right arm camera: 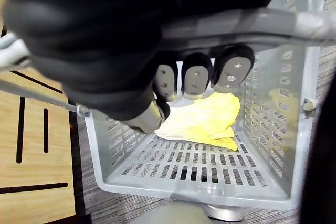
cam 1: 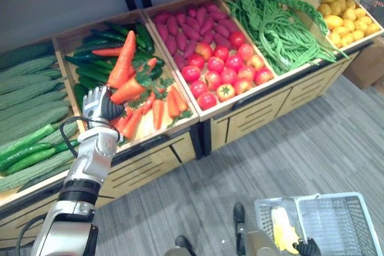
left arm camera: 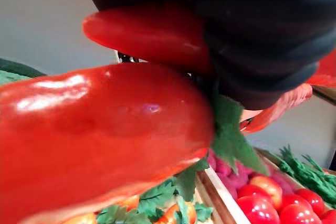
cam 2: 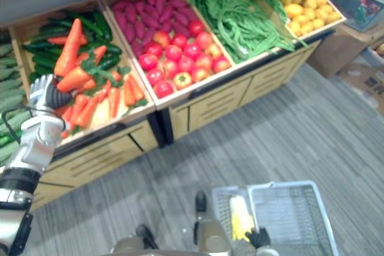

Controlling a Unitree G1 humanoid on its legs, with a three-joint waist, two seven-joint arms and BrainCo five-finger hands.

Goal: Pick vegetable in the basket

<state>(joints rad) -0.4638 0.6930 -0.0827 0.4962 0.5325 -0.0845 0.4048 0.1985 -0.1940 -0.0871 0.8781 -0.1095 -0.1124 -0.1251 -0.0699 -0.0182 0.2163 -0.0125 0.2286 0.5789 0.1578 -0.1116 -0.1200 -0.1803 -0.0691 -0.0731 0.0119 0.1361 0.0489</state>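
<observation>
Right hand [right arm camera: 131, 61] grips basket [right arm camera: 194, 167]; left hand [cam 1: 102, 105] touches carrots [cam 1: 123, 61].

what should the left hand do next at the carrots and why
Probably secure one carrot and lift it straight up. The left hand is down among the carrots, one pressed close against it; whether it grips I cannot tell. The right hand is curled round the handle of the basket, which has room beside a yellow item.
</observation>
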